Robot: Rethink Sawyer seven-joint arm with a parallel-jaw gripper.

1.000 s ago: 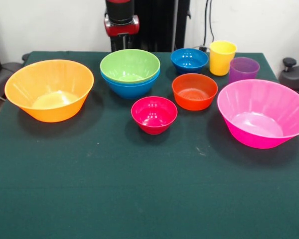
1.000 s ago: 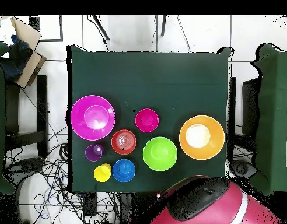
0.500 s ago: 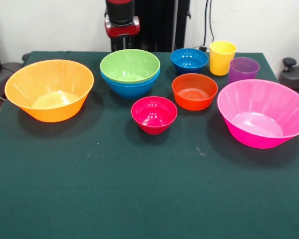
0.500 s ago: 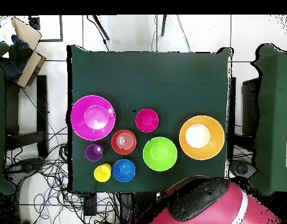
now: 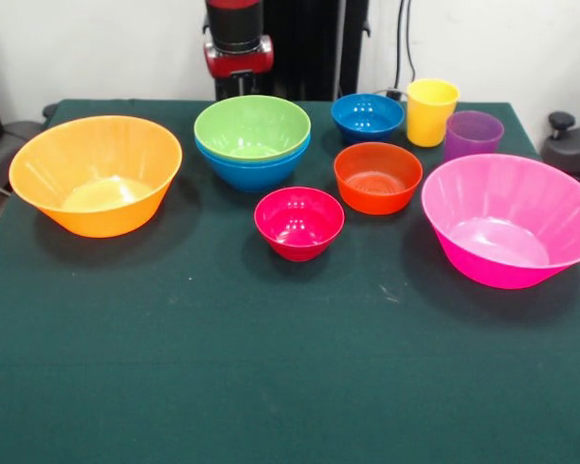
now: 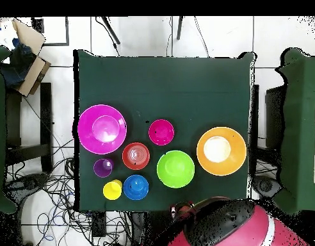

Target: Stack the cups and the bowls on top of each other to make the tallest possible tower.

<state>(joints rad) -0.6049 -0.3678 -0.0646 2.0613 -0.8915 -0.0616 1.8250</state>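
Note:
All bowls and cups are on the green table (image 5: 271, 367). A large orange bowl (image 5: 95, 174) (image 6: 221, 150) is at the front view's left and a large pink bowl (image 5: 510, 218) (image 6: 102, 129) at its right. A green bowl (image 5: 252, 127) (image 6: 175, 168) is nested in a light blue bowl (image 5: 254, 172); nothing else is stacked. The crimson bowl (image 5: 299, 222), the orange-red bowl (image 5: 377, 177) and the dark blue bowl (image 5: 367, 116) stand singly. The yellow cup (image 5: 431, 111) (image 6: 112, 189) and the purple cup (image 5: 472, 134) (image 6: 103, 168) stand upright at the back right. The gripper is behind the green bowl.
A red and black part of the arm (image 5: 237, 43) stands behind the green bowl; its red bulk (image 6: 230, 224) lies past the table's edge in the overhead view. A cardboard box (image 6: 22, 54) and cables lie on the floor. A black knob (image 5: 561, 121) is off the table's right.
In the overhead view the arm's red bulk has drawn a little to the right and down. Bowls and cups have not moved.

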